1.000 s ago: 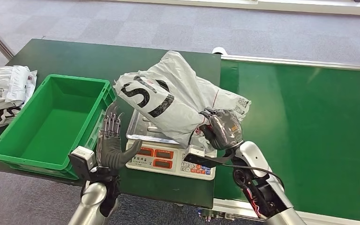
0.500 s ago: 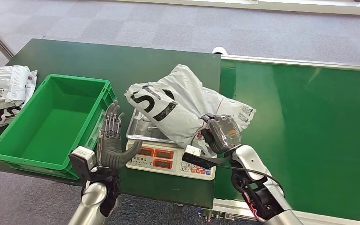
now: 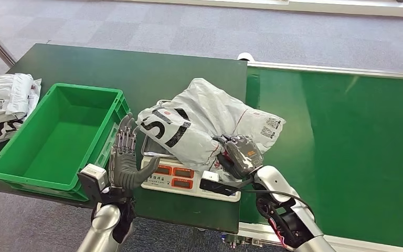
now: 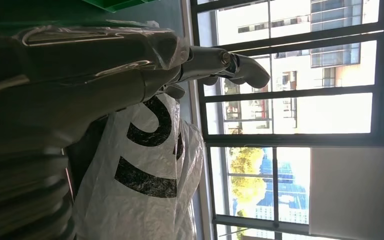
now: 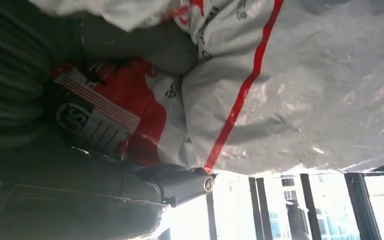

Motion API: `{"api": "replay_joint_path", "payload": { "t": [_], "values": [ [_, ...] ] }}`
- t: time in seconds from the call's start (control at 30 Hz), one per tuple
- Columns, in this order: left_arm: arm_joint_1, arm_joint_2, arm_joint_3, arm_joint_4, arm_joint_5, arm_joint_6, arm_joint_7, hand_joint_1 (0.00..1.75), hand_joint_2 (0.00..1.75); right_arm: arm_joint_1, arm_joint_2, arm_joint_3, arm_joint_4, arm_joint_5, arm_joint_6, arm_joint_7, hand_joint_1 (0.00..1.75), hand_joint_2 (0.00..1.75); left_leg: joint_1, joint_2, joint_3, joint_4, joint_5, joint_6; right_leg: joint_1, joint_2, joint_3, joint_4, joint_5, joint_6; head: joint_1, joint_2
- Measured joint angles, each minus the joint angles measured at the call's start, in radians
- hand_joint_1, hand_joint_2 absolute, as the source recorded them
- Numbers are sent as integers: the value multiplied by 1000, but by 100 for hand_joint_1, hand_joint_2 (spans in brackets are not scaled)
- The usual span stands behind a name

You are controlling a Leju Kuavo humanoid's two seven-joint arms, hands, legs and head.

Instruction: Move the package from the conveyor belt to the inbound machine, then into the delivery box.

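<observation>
two hands in shot. right hand: fingers clamped on near edge of package, a grey poly mailer w/ black lettering, red stripe and label. package lies tilted across steel pan of scale, far end overhanging toward conveyor belt; right wrist view shows thumb and fingers pinching the bag. left hand: raised upright, palm toward scale, fingers apart, holding nothing, just beside scale's left side. green bin: on dark green bench, left of scale, nothing visible inside. more grey mailers at bench's far left edge, beside bin. scale front: red displays and keypad.
</observation>
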Motion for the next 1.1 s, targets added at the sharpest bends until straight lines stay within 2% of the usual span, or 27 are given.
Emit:
{"api": "replay_joint_path", "payload": {
  "t": [0.13, 0.3, 0.47, 0.63, 0.8, 0.93, 1.1],
  "values": [
    [0, 0, 0, 0, 0, 0, 0, 0, 175, 0, 0, 6, 5, -15, 1, -14, 0, 175, 0, 0, 0, 0, 0, 0, 0, 0, 0, 0, 0, 0, 0, 0],
    [0, 0, 0, 0, -2, 0, 2, 0, 175, 3, 0, 11, 4, -92, 0, -88, 0, 175, 0, 0, 0, 0, 0, 0, 0, 0, 0, 0, 0, 0, 0, 0],
    [0, 0, 1, 0, -4, 0, 4, 0, 175, 31, 0, -1, -32, -163, -38, -97, 0, 175, 0, 0, 0, 0, 0, 0, 0, 0, 0, 0, 0, 0, 0, 0],
    [4, -1, 2, -1, -5, 3, 7, 0, 175, 82, -2, -52, -104, -288, -84, -130, 0, 175, 0, 0, 0, 0, 0, 0, 0, 0, 0, 0, 0, 0, 0, 0],
    [14, -1, 3, -8, -5, 10, 14, 0, 175, 178, -7, -130, -207, -382, -129, -161, 0, 175, 0, 0, -1, 0, 0, 0, 0, 0, 0, 0, 0, 0, 0, 0],
    [16, -1, 3, -10, -5, 16, 15, 0, 175, 218, -12, -168, -253, -420, -132, -170, 0, 175, 0, 0, 0, 0, 0, 0, 0, 0, -1, 0, 0, 0, 0, 0],
    [20, -1, 4, -10, -4, 22, 15, 0, 175, 289, -13, -250, -312, -568, -110, -212, 0, 175, 0, 0, -1, 0, 0, 0, 0, 0, 0, 0, 0, 0, 0, 0]
  ]
}}
